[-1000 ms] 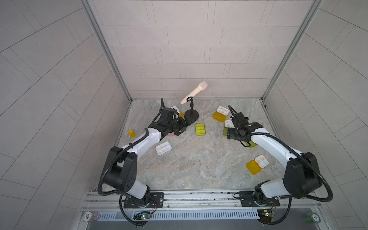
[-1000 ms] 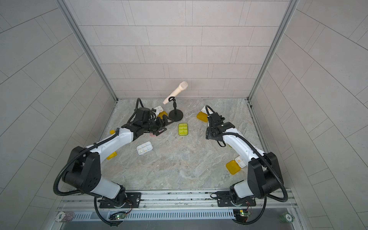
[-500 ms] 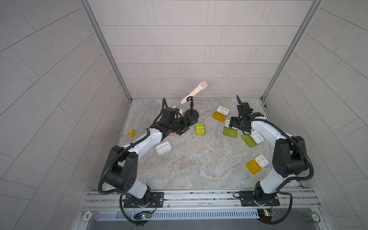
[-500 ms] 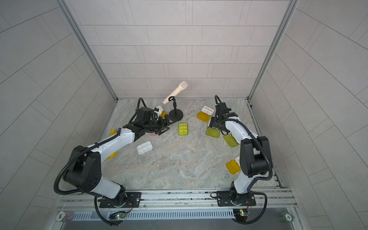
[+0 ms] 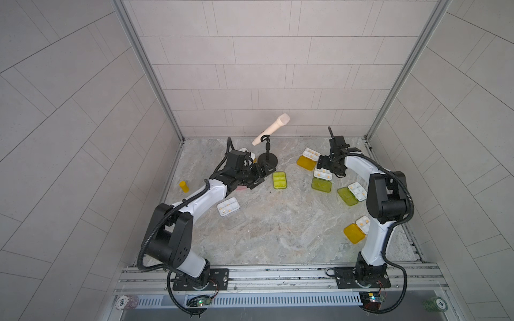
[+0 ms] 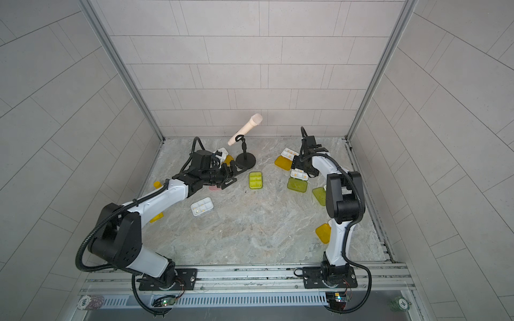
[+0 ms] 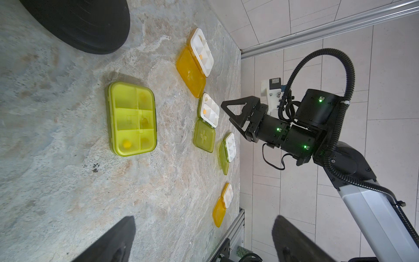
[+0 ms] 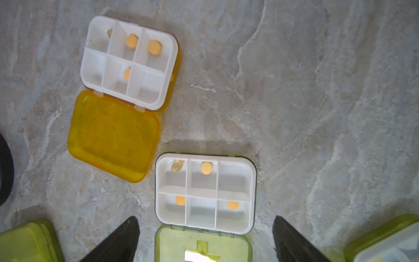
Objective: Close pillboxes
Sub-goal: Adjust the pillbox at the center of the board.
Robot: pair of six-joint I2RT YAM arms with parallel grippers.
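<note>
Taking the back wall as twelve o'clock, the green-lidded pillbox [image 8: 205, 192] lies open at two o'clock on the tabletop [image 5: 278, 236]. The right wrist view looks into it: a white tray of six compartments with three round orange tablets [image 8: 206, 168] and one paler oval capsule. Its lime lid [image 8: 176, 247] lies flat on the hinge side and bears a raised cross with a shiny patch. The right gripper [image 8: 204, 217] hangs over this box, jaws wide and holding nothing. Whether it touches the tray I cannot tell.

Just beside, toward eleven o'clock, the orange-lidded pillbox [image 8: 127, 61] is open too, with pills in four compartments. The closed lime pillbox [image 7: 132, 119] sits near the centre, and the left wrist view shows its dividers and a yellow tablet through the lid. Both top views add a second green-lidded box [image 5: 347, 196] at three o'clock and a second orange-lidded box [image 5: 353, 234] at four, both open. They also show a clear-lidded box [image 5: 228, 207] at nine and a pink box [image 5: 241, 188] mostly hidden under the left arm.

The left gripper [image 7: 204, 217], jaws wide and empty, faces the closed box beside the microphone stand [image 5: 267, 160]. A yellow bottle [image 5: 183, 186] stands at nine o'clock. On the front rail one chip [image 5: 435, 304] reads 20, and another chip [image 5: 123, 301] seems to read 500.
</note>
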